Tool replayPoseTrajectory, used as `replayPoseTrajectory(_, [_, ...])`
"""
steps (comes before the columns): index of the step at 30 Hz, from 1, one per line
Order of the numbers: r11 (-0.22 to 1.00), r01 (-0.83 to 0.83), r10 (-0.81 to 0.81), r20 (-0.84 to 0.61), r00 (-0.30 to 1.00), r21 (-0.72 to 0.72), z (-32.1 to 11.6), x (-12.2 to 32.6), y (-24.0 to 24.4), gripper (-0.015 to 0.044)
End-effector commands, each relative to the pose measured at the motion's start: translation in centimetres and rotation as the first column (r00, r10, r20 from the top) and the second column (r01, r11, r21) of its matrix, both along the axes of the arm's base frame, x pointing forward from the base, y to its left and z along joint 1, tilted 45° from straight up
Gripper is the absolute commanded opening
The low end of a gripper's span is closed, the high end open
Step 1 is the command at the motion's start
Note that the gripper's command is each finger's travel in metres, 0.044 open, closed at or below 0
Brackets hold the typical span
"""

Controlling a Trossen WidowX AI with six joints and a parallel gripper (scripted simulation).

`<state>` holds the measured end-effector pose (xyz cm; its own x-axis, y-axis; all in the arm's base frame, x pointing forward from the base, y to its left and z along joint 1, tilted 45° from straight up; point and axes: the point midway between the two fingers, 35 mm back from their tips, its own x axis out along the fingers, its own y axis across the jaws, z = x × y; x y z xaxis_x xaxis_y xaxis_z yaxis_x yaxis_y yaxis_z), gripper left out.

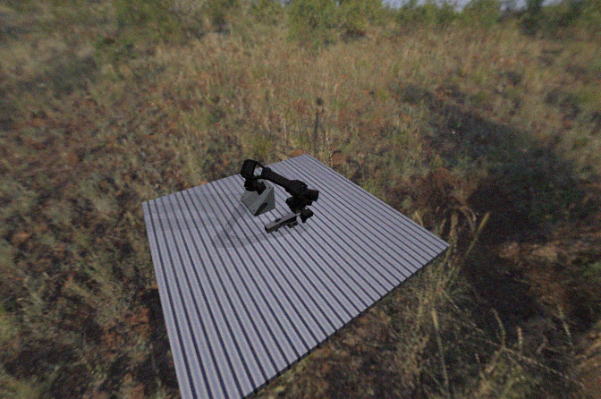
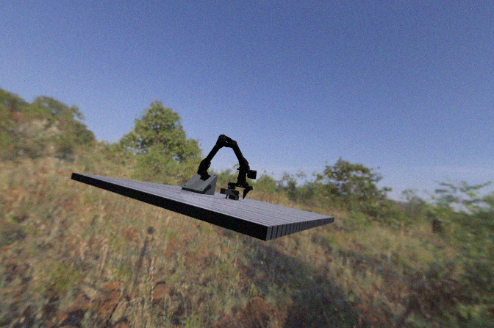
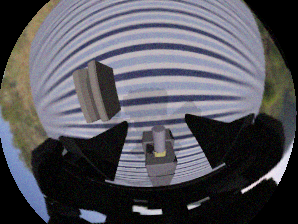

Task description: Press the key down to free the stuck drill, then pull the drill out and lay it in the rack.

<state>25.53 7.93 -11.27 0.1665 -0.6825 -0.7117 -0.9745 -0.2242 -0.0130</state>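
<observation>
My hand (image 1: 298,218) (image 2: 235,195) (image 3: 156,120) is open, nothing gripped, low over the striped bench (image 1: 273,301) (image 2: 286,216) (image 3: 150,30). In the top view it's closer to the far corner than the right corner. Wrist view: upright grey pin (image 3: 159,134), yellow at its foot, on a grey block (image 3: 161,167), seen between my spread fingers. Can't tell if that pin is drill or key. Grey double-slab piece (image 3: 106,92) sits off to one side, apart from the block. Can't confirm which part is the rack.
</observation>
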Motion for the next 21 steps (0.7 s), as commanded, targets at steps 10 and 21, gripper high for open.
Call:
replayPoseTrajectory(10, [1.000, -0.001, 0.001, 0.000, 1.000, 0.000, 0.02, 0.00, 0.06, 0.0151])
replayPoseTrajectory(21, [1.000, -0.001, 0.001, 0.000, 1.000, 0.000, 0.02, 0.00, 0.06, 0.0000])
